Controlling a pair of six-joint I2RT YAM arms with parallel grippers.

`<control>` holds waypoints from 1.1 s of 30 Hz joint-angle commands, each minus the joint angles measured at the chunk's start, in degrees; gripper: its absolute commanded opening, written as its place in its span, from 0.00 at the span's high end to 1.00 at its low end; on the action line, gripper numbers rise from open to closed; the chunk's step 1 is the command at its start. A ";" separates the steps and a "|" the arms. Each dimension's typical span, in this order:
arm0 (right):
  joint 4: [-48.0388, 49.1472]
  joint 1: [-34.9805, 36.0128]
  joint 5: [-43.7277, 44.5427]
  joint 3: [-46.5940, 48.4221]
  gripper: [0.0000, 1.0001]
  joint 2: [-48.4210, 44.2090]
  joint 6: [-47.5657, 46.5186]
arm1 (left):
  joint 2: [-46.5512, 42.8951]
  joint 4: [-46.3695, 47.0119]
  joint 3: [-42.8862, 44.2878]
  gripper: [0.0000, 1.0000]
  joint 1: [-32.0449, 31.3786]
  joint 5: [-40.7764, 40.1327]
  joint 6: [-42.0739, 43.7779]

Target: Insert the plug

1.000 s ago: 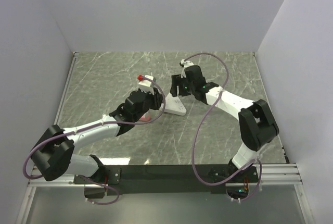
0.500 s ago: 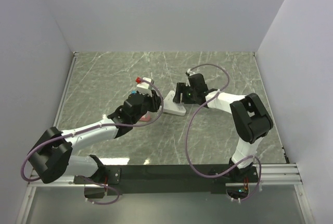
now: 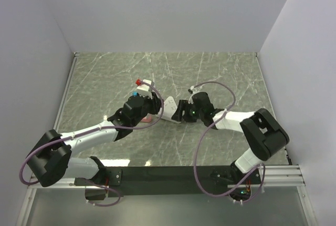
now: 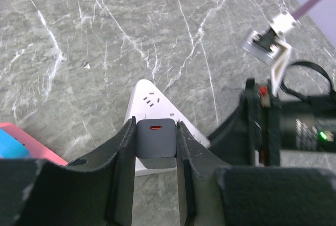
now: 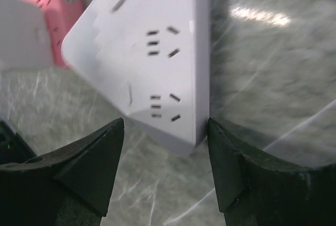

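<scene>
The left gripper pinches the dark grey plug well above the white power strip, not yet ready to push in, while the right gripper, jaws spread, straddles the strip's corner, apparently to brace it, though contact is unclear.

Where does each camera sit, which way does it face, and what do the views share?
Top external: above, behind the robot, looking down on the table; left arm and right arm show.
Left wrist: on the left arm, facing along the left gripper, shut on the plug.
Right wrist: on the right arm, facing through the open right gripper.
Shared: all show the power strip.
</scene>
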 commanded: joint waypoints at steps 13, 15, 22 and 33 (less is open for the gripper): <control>-5.60 -1.26 13.94 -2.08 0.27 -19.18 -2.40 | 7.95 4.50 4.33 0.99 -4.53 -6.79 -3.90; -6.65 -2.41 17.29 -1.56 0.26 -22.35 -3.02 | 7.95 5.29 3.81 0.99 -4.80 -7.76 -6.79; -6.13 -2.85 21.25 -2.96 0.26 -23.24 -2.84 | 10.50 4.42 3.89 0.99 -9.62 -18.04 -13.04; -4.37 -2.94 19.94 -5.33 0.26 -26.66 -5.04 | 14.55 17.15 3.90 0.99 -12.44 -9.28 2.47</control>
